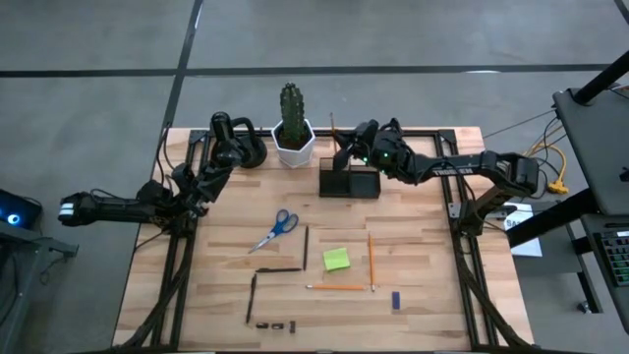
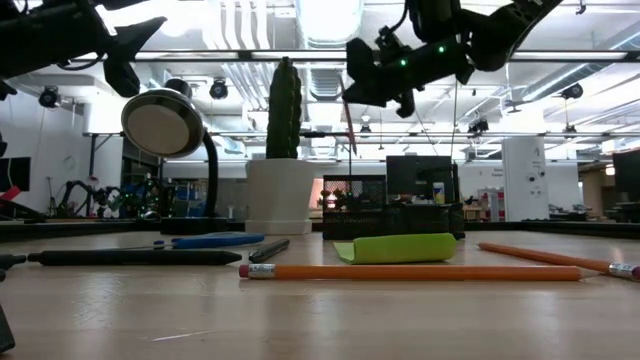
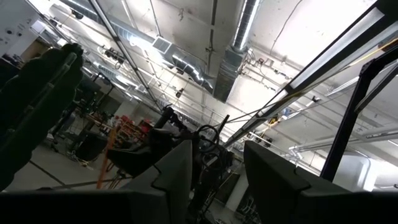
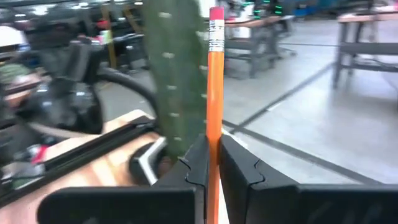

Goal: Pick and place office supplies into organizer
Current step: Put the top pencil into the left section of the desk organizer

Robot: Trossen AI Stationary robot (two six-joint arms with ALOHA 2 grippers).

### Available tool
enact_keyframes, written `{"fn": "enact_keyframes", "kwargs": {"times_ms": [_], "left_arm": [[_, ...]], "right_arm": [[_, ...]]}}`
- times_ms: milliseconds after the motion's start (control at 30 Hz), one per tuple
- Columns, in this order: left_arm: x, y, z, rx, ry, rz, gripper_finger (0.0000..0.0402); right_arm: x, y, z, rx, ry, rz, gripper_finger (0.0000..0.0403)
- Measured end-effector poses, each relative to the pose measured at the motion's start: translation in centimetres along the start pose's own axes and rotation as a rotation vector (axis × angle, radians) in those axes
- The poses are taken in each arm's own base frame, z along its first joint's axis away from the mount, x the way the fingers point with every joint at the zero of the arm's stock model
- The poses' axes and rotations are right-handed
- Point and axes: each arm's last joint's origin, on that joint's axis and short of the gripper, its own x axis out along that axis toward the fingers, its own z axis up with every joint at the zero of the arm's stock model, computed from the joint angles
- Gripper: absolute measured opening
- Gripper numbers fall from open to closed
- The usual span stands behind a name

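You see: orange wooden pencil [image 4: 214, 93] with pink eraser; lime-green sticky-note pad [image 1: 336, 259]; blue-handled scissors [image 1: 275, 230]; green cactus [image 1: 291, 105] in white hexagonal pot [image 1: 295, 146]; dark smoky organizer box [image 1: 349, 183].

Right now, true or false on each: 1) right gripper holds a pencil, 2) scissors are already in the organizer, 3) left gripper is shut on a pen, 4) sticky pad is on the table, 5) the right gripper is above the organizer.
1) True: the right gripper is shut on an orange pencil, eraser end up.
2) False: the scissors lie on the table, left of the organizer.
3) False: the left gripper is open and empty, raised at the table's left side.
4) True: the green sticky pad lies on the table.
5) True: it hangs over the organizer's left end.
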Motion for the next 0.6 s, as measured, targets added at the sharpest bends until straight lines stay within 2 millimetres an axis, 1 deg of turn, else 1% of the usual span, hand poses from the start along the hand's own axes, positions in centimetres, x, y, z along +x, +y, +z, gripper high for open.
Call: {"fn": "enact_keyframes", "kwargs": {"times_ms": [233,333,600], "left_arm": [[0.00,0.00,0.00,0.000,0.000,0.000,0.0130],[0.00,0.00,0.00,-0.001,0.000,0.000,0.0130],[0.00,-0.01,0.01,-0.001,0.000,0.000,0.0130]], "right_arm": [[0.21,-0.40,-0.68,0.051,-0.006,-0.111,0.0013],[0.32,-0.42,-0.75,0.050,-0.008,-0.124,0.0013],[0.28,-0.73,-0.78,0.060,-0.033,-0.229,0.0013]]}}
